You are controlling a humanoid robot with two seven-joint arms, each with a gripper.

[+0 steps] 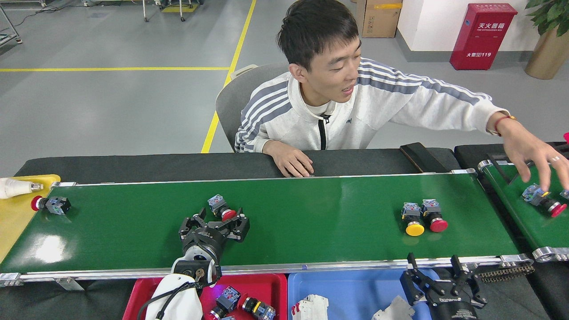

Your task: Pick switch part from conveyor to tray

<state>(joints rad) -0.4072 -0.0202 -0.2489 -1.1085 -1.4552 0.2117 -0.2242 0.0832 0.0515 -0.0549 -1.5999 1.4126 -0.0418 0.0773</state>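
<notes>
Spanning the view, the conveyor [311,222] fronts a grey floor [111,111].

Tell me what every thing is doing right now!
Left hand: open, around the red switch.
Red switch: lying on the conveyor.
Right hand: open, empty, above the blue tray.
Yellow switch and its red neighbour: lying side by side.
Far-left switch: at the belt's end.
Red tray: holds switches.
</notes>
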